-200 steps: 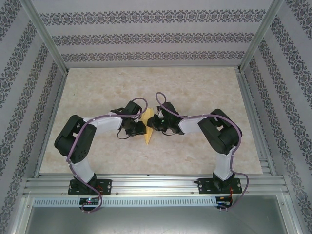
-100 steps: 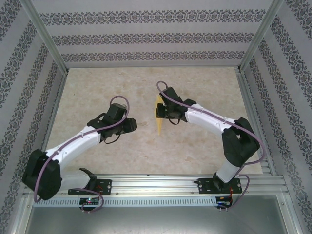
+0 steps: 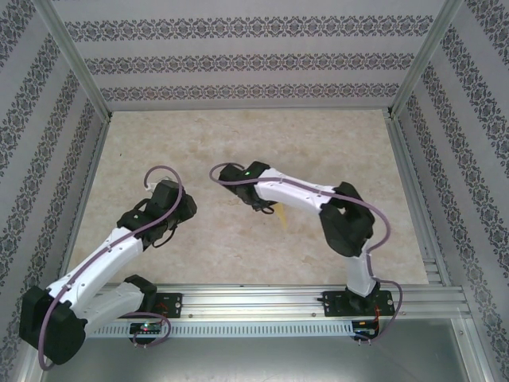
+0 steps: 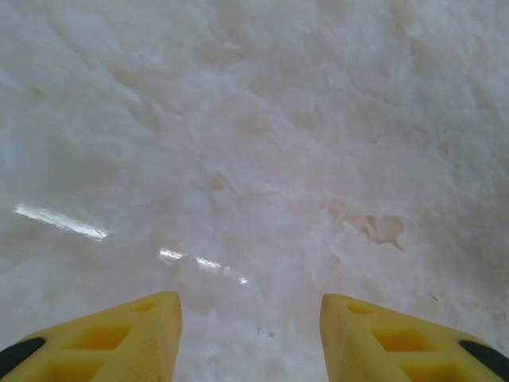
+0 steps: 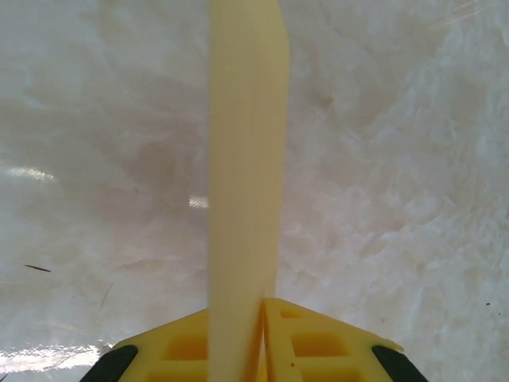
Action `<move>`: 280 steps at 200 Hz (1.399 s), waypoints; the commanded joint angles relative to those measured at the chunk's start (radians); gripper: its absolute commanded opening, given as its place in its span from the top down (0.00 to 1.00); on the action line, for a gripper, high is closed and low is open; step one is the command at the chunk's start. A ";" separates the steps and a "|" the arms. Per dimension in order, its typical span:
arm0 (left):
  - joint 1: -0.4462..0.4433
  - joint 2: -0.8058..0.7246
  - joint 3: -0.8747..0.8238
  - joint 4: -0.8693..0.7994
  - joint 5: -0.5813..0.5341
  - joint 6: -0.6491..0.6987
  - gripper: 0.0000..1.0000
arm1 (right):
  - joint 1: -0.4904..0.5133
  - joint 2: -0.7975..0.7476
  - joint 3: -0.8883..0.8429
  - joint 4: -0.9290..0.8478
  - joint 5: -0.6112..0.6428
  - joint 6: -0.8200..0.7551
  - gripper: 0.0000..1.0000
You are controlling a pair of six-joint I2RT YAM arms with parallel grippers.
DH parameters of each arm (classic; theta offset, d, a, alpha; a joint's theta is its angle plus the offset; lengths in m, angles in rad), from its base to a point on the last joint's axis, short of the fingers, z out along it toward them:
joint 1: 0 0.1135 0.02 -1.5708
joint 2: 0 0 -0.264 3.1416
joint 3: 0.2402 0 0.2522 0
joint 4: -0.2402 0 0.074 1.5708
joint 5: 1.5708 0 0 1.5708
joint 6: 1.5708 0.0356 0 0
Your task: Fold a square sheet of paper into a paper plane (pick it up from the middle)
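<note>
Currently the right gripper (image 5: 258,330) is clamped on the paper plane (image 5: 242,159). In the right wrist view its two yellow fingers (image 5: 318,346) meet at 6 o'clock with the folded yellow paper pinched between them. The paper runs edge-on as a slim upright band straight toward 12 o'clock, above the pale marbled table (image 5: 413,159).

From the top camera the right arm rises from its base at 5 o'clock, bends at the elbow and stretches its forearm toward 9 o'clock, so that the right gripper (image 3: 261,202) sits near the middle of the table (image 3: 238,135). A small pointed sliver of the paper plane (image 3: 281,213) shows at about 5 o'clock of that gripper, peeking out from under the forearm. The rest is hidden by the arm, and whether the tip touches the table cannot be told.

The left gripper (image 4: 250,338) stands open. In the left wrist view its yellow fingers (image 4: 135,342) sit at 7 and 5 o'clock with a clear gap between them and bare table showing through it. From above, the left arm slants from its elbow at 7 o'clock up toward 1 o'clock. The left gripper (image 3: 165,215) hangs over the table at about 8 o'clock from the table's middle. It is at 9 o'clock of the right gripper, well apart from it and from the paper.
</note>
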 commanded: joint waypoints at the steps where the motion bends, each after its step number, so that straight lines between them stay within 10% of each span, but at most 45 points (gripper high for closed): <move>1: 0.018 -0.055 -0.015 -0.054 -0.070 -0.041 0.49 | 0.033 0.084 0.080 -0.065 0.035 0.052 0.85; 103: 0.032 -0.122 -0.041 -0.065 -0.075 -0.050 0.45 | 0.121 0.244 0.212 0.066 -0.229 0.051 0.65; 190: 0.035 -0.058 -0.033 -0.021 0.000 -0.020 0.43 | 0.110 -0.145 -0.089 0.455 -0.468 -0.010 0.25; 208: 0.036 -0.028 -0.028 -0.002 0.038 -0.009 0.43 | 0.081 -0.245 -0.199 0.526 -0.470 0.017 0.26; 280: 0.032 0.164 -0.050 0.193 0.385 0.023 0.42 | -0.156 -0.429 -0.713 1.045 -0.932 0.186 0.83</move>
